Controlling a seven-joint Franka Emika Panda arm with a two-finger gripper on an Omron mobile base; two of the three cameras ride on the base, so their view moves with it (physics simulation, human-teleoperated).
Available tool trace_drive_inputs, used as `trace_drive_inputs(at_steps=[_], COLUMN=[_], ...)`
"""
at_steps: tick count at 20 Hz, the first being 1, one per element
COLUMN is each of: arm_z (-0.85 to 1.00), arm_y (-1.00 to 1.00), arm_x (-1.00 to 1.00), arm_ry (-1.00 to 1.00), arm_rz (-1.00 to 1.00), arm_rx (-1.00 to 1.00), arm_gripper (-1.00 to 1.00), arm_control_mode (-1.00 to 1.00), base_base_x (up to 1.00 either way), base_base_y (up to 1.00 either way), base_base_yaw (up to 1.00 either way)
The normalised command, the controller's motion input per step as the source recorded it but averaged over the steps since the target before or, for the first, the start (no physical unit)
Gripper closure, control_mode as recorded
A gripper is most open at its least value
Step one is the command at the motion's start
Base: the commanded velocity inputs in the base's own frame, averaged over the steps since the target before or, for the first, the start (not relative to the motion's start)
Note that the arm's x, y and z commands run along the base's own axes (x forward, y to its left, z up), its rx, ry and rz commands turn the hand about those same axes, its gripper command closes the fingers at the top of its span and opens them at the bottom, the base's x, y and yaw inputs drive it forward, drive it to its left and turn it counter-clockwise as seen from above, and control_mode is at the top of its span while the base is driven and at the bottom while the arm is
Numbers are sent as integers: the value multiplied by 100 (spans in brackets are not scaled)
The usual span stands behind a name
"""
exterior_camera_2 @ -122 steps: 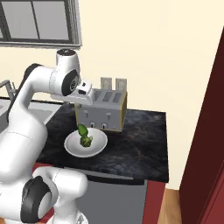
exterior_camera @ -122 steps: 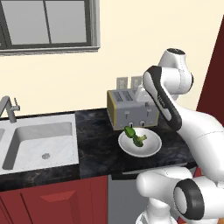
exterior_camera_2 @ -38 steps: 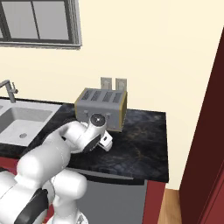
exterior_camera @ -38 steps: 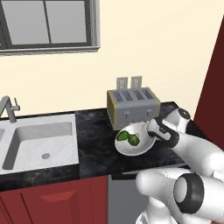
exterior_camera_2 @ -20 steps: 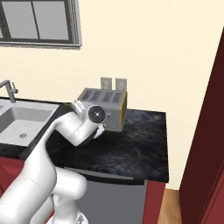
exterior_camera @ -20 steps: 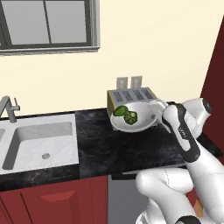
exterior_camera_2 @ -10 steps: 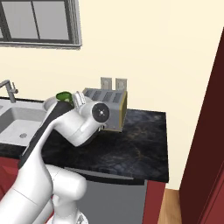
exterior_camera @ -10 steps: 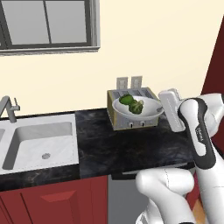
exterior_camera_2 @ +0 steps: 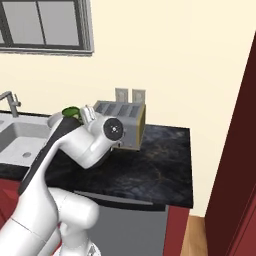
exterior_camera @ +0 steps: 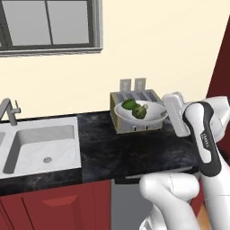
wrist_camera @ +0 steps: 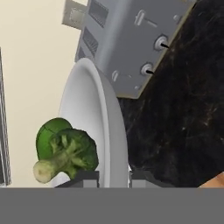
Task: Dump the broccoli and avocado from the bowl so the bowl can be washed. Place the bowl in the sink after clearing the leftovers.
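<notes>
Bowl (exterior_camera: 155,113) raised off counter (exterior_camera: 130,150), fingers (wrist_camera: 89,177) pinching rim, beside toaster (exterior_camera: 134,96)

The avocado (wrist_camera: 49,131) sits half hidden behind the broccoli (wrist_camera: 65,157) (hand view); the sink (exterior_camera: 40,146) runs off the left edge.
</notes>
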Motion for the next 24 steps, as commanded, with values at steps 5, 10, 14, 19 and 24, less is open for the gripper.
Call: trace_drive_inputs(at_steps=[5,10,14,19,24], arm_z=[0,0,0,0,0], arm_y=[0,0,0,0,0], arm_x=[0,0,0,0,0], arm_ry=[0,0,0,0,0], arm_rz=[0,0,0,0,0], arm_rx=[0,0,0,0,0], arm_gripper=[100,100,100,100,100], arm_control_mode=[100,100,100,100,100], base_base_x=[-32,1,7,26,11], base_base_y=[73,99,70,39,3], base_base_yaw=[0,0,0,0,0])
